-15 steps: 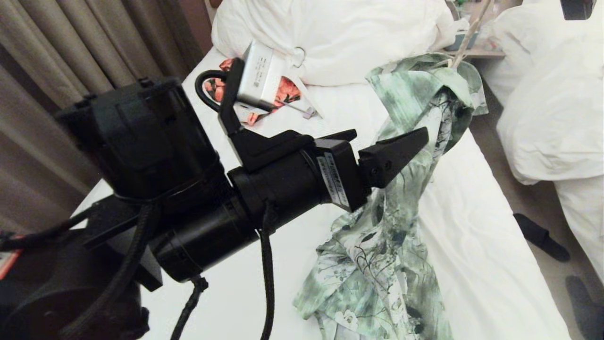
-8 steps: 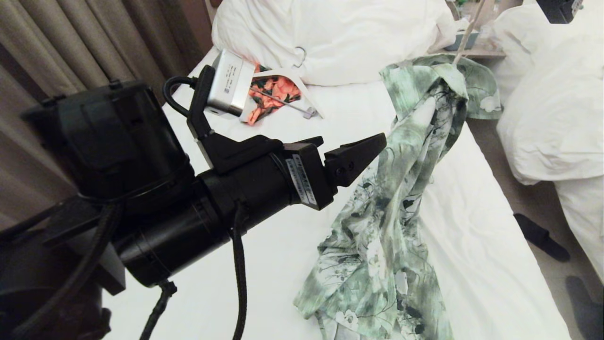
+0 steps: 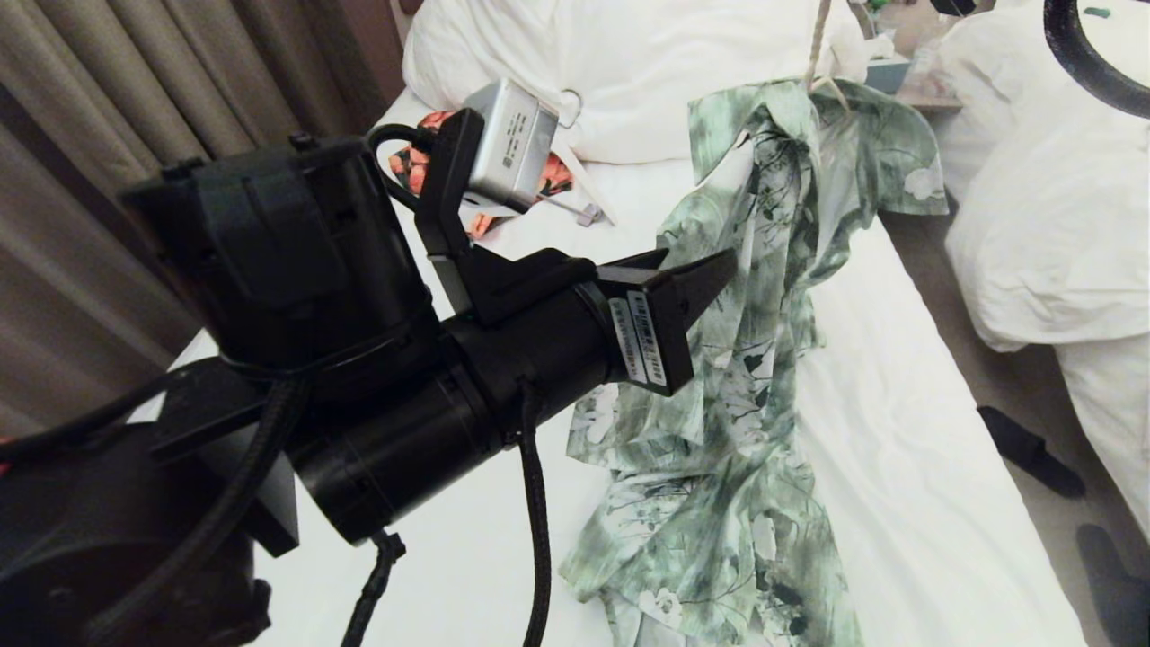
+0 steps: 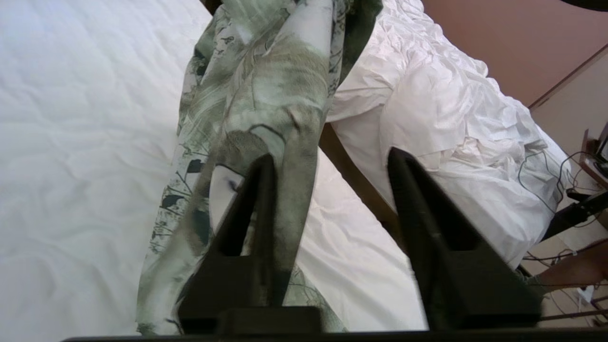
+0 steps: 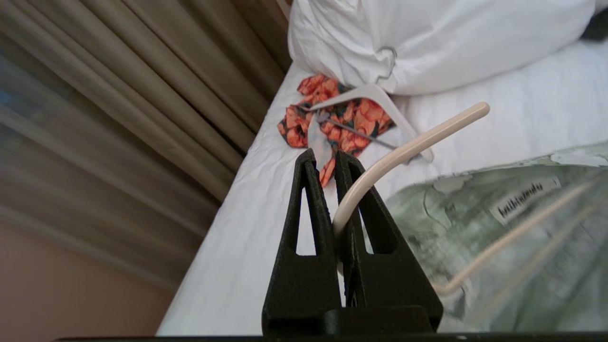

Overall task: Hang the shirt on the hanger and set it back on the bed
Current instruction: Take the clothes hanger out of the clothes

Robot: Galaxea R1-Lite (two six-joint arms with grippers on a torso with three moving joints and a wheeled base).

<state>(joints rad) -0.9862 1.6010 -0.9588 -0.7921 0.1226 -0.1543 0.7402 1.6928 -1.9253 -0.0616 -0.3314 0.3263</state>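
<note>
Right now I have the right gripper (image 5: 338,166) clamped tight on the hook of the hanger (image 5: 408,147), holding it up so the shirt (image 3: 764,296) hangs off it. The collar end sits just below that pincer, and the hem is still pooled on the bed (image 3: 898,431) beneath. My left gripper (image 4: 327,175) stands with its fingers wide apart and nothing gripped between them. One finger (image 4: 259,190) lies against the draped cloth, which runs along its outer side and into part of the gap.

I judge the hanging step nearly done: in the right wrist view the hanger's wire runs inside the neck beside the label. But the body hangs bunched and twisted below the collar, and I cannot tell whether both shoulders are seated. Next I would have the left pincer take the fabric beside it and draw it straight, then let the right lower the hanger flat onto the sheet.

No containers are in play. Beyond the left pincer, by the pillow (image 3: 647,72), an orange floral garment (image 5: 342,118) lies with a thicker white hanger (image 5: 375,97) across it; I leave both alone.
</note>
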